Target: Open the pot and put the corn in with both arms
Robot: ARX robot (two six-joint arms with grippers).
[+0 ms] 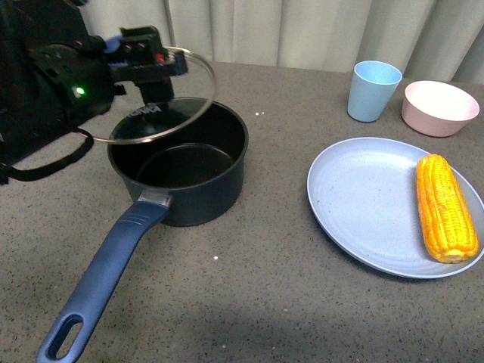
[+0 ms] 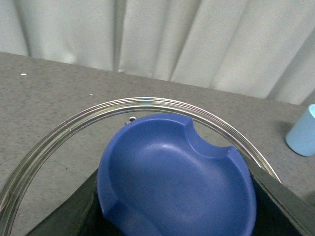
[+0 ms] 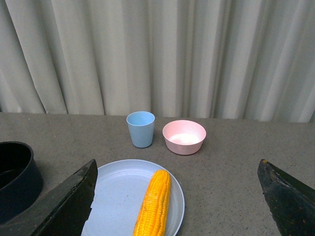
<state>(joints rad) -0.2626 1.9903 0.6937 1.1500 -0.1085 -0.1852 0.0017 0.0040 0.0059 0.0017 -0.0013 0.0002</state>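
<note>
**A:** ok, what's the left tool point(image 1: 146, 59) up to?

**B:** It's clamped on the lid point(image 1: 155, 102) by the knob point(image 2: 177, 177), with black fingers point(image 2: 61, 219) pressed on either side. The knob is a smooth matte blue disc with a scoop cut out of one edge. The lid is clear glass with a thin metal rim, held tilted over the back-left of the pot point(image 1: 181, 170). Its low edge is right by the pot's rim, can't tell if it touches.

**A:** and the pot?

**B:** Round, dark navy, with the glossy black inside showing. It sits on the speckled grey table point(image 1: 249, 302). The long blue handle point(image 1: 106, 280) has a loop hole at the end and points front-left, toward the camera.

**A:** corn?

**B:** The corn point(image 1: 446, 208) lies flat on a pale blue plate point(image 1: 363, 204), near the plate's right edge and well apart from the pot. It's yellow-orange with bumpy rows of kernels and one tapered end.

**A:** right tool?

**B:** The right tool point(image 3: 177, 162) is spread wide with nothing in it. The wrist view shows two flat black fingers point(image 3: 69, 206), with the plate and corn out ahead between them.

**A:** anything else on there?

**B:** A light blue cup point(image 1: 373, 91) and a shallow pink bowl point(image 1: 440, 108) sit behind the plate, both smooth, side by side and not touching. There's a pleated pale curtain point(image 1: 302, 30) at the back.
</note>
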